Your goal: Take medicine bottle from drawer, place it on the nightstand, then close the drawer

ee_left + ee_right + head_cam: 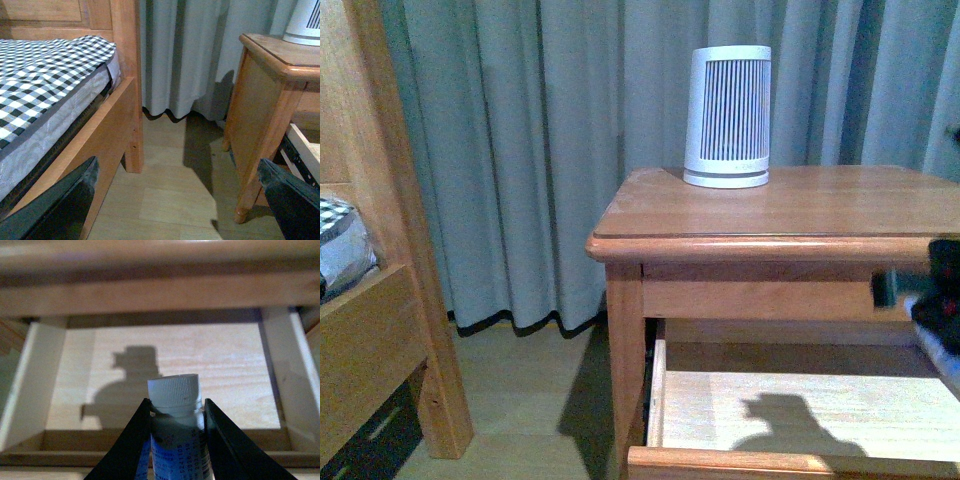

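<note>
Right pincer (176, 405) grips medicine bottle (174, 390), base cut off; left pincer (177, 165) wide.

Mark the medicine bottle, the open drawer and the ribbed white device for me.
medicine bottle (176, 427): right wrist view, upper body under the cap.
drawer (720, 405): front view, bare floor inside.
ribbed white device (728, 115): front view, ribbed front.

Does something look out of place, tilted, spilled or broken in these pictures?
Nothing is spilled or damaged. The only unsettled thing: the drawer stands open, and the medicine bottle, capped and upright, is clamped in the right gripper above it, not on the nightstand. The white ribbed device stands straight on top.
</note>
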`<action>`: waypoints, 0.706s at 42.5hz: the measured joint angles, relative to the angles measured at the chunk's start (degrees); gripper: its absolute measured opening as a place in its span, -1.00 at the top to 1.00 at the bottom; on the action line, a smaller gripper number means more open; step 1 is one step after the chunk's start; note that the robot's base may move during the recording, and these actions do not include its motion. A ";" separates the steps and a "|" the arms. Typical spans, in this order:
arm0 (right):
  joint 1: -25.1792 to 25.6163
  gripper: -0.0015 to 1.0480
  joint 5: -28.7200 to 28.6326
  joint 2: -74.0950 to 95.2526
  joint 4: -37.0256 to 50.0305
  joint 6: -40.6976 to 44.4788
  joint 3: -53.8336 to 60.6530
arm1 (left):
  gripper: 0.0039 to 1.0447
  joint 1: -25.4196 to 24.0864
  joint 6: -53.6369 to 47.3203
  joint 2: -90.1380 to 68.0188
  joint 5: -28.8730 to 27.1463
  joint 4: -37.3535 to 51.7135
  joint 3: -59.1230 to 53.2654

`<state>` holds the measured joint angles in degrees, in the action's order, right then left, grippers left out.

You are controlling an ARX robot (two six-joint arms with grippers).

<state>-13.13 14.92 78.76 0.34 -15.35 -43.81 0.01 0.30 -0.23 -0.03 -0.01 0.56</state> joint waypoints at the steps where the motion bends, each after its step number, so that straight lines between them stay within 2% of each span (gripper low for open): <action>1: 0.02 0.48 0.07 -1.84 -1.01 -0.15 -0.96 | -0.88 0.00 0.00 0.00 0.00 0.00 0.00; 7: 4.46 0.48 -1.51 -2.16 -2.62 0.59 -12.90 | -0.88 0.00 -0.02 0.00 0.00 0.00 0.00; 15: 12.35 0.48 0.35 14.29 -8.15 2.03 -35.28 | -0.88 0.00 0.00 0.00 0.00 0.00 0.00; 22: 14.01 0.48 0.92 27.45 -14.47 2.01 -49.48 | -0.88 0.00 0.00 0.00 0.00 0.00 0.00; 30: 13.86 0.48 1.40 35.78 -18.05 0.39 -57.66 | -0.88 0.00 0.00 0.00 0.00 0.00 0.00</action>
<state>0.73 16.32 114.54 -17.72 -14.96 -101.47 0.01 0.30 -0.23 -0.03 -0.01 0.56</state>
